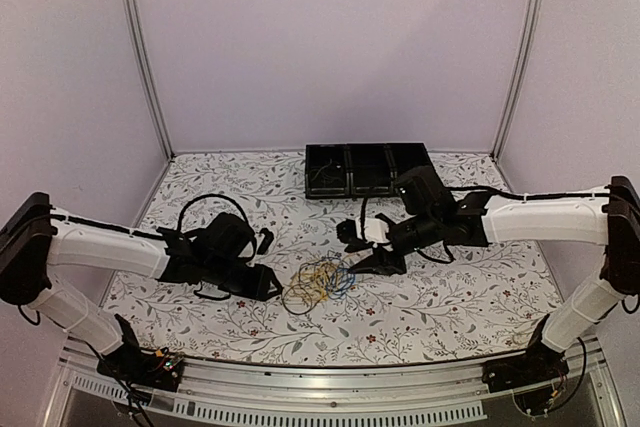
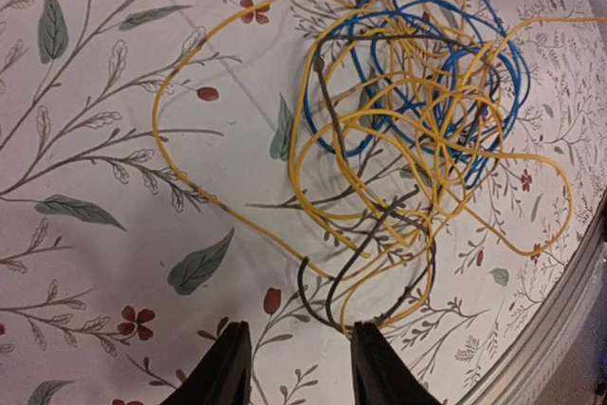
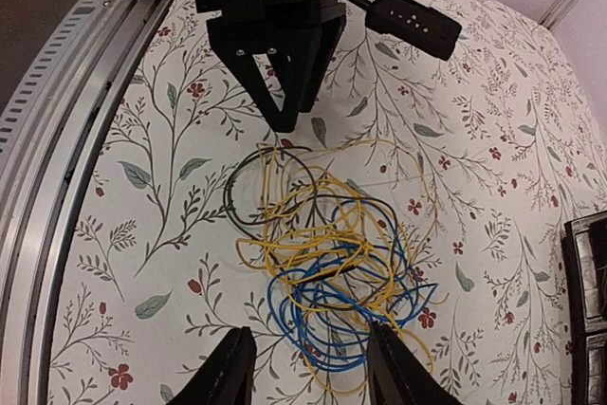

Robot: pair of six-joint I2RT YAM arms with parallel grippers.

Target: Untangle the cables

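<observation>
The cables (image 1: 318,283) lie in one tangled heap of yellow, blue and dark loops on the flowered tablecloth, between the two arms. In the left wrist view the cables (image 2: 417,120) spread ahead of my open left gripper (image 2: 299,367), whose right fingertip touches a dark loop's near end. In the right wrist view the cables (image 3: 327,263) lie just beyond my open right gripper (image 3: 308,372), with blue loops nearest it. In the top view my left gripper (image 1: 272,285) sits left of the heap and my right gripper (image 1: 368,265) right of it. Both are empty.
A black compartment tray (image 1: 366,169) stands at the back of the table behind the right arm. The metal rail of the table's front edge (image 3: 57,168) runs close by. The left arm's head (image 3: 285,16) faces the heap from the left side.
</observation>
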